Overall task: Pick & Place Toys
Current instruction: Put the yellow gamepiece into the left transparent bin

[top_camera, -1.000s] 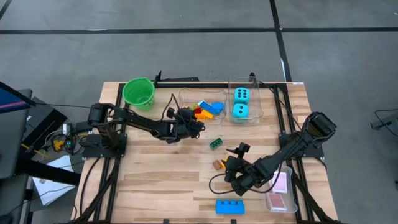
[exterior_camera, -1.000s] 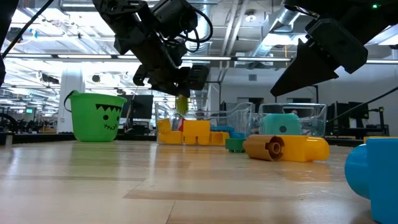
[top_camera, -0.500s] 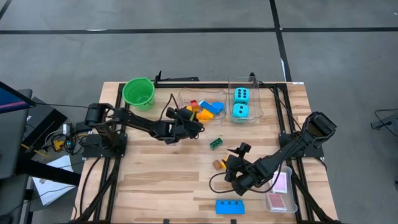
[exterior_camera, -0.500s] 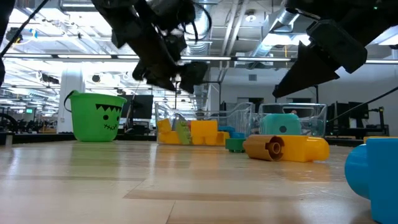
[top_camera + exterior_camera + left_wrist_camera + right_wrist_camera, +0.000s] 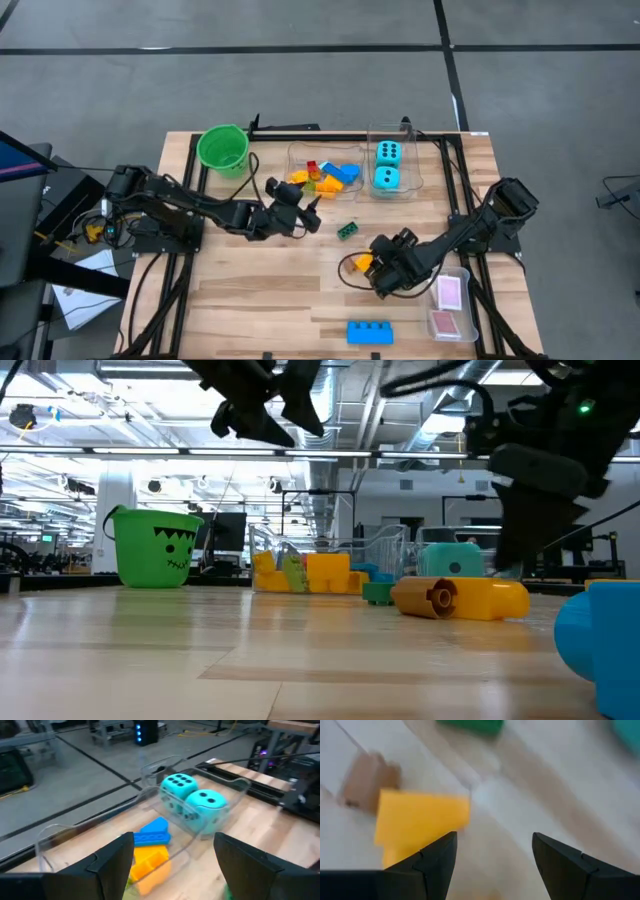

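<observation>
The yellow block (image 5: pixel 363 262) lies on the bench (image 5: pixel 250 290), just before the right tool (image 5: pixel 381 272), whose fingers are spread with nothing held. It is judged light, rigid and smooth (likely slippery), best pinched across its flat sides. The left tool (image 5: pixel 307 212), also spread and empty, hangs near the clear tub (image 5: pixel 300 158) of blocks. No writing can be read.

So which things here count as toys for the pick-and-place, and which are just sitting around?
Job:
cyan dice
blocks in tub
green block
yellow block
long blue block
pink cards

Just there:
green bucket
clear tubs
</observation>
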